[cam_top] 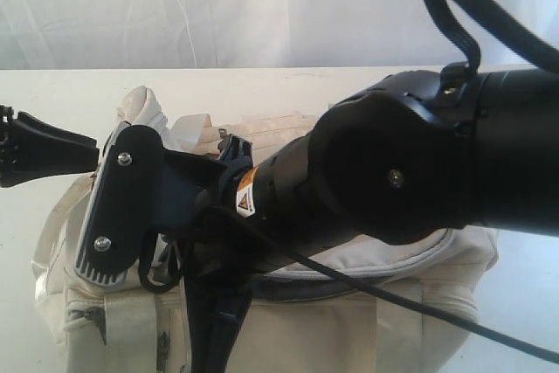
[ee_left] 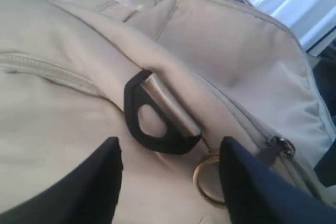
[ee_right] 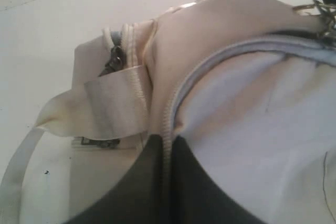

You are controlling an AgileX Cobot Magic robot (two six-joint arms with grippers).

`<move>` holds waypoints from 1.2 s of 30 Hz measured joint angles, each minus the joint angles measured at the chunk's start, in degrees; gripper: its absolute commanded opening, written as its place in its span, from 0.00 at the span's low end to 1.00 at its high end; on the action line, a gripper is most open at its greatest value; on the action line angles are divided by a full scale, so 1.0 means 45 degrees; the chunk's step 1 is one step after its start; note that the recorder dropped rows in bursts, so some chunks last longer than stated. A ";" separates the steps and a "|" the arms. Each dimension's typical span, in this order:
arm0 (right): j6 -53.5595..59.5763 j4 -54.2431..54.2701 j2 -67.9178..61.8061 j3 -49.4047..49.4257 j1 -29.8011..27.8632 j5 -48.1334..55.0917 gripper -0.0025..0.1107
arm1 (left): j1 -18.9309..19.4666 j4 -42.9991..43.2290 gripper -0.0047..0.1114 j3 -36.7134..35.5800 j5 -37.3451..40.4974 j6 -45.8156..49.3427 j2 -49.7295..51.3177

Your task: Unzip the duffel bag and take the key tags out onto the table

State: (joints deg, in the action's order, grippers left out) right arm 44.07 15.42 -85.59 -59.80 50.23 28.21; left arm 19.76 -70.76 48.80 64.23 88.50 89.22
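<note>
White curtain [cam_top: 175,6] hangs behind the table [cam_top: 52,93], a plain white top on which the duffel bag [cam_top: 367,321] lies on its side across the middle, cream fabric slumped and soft. On the left, the left gripper [ee_left: 169,142] hovers close over the bag's end panel with its jaws standing partly open and nothing between them. Just beyond its tips sit a black D-ring [ee_left: 130,109] on a grey loop, a brass ring [ee_left: 199,182] and a small zip pull [ee_left: 283,146]. Further right, the right arm [cam_top: 410,172] reaches across the bag, and the right gripper [ee_right: 165,145] has its tips pressed together right on the zip line where the grey piping [ee_right: 220,56] curves round the flap [ee_right: 252,129]. Whether a pull tab is pinched there cannot be told. The key tags show in no view and are presumably inside. A dark slit under the flap in the exterior view suggests the zip is partly run, so unzipping seems to be the step in hand. To do it well, the right gripper should hold the bag's edge still to brace the limp bag against sliding or bunching, and the left should close on the zip pull's ring to draw the zip.
</note>
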 measured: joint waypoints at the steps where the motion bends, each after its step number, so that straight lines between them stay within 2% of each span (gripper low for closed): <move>1: 0.0000 0.0000 0.0000 0.0000 0.0000 0.0000 0.02 | -0.0079 -0.0007 0.58 0.0000 0.0000 -0.0308 0.0109; 7: -0.0023 0.0000 0.0000 0.0000 0.0000 0.0000 0.02 | -0.0371 -0.0058 0.68 0.0000 0.0000 -0.2284 0.0825; 18: -0.0023 0.0000 0.0000 0.0000 0.0000 0.0000 0.02 | -0.0398 0.0151 0.66 0.0116 0.0000 -0.3784 0.0945; 23: -0.0023 0.0000 0.0000 0.0000 0.0000 0.0000 0.02 | -0.0398 0.1281 0.63 0.0939 0.0023 -0.6157 0.0358; 30: -0.0048 0.0000 0.0000 0.0000 0.0000 0.0000 0.02 | -0.0398 0.1767 0.63 0.1070 0.0023 -0.8243 0.0051; 36: -0.0048 0.0000 0.0000 0.0000 0.0000 0.0000 0.02 | -0.0852 0.1730 0.63 0.1001 0.0023 -0.8606 0.0051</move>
State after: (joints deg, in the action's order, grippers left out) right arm 43.86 15.42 -85.59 -59.80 50.23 28.21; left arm 15.93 -62.97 53.31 64.33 49.77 89.45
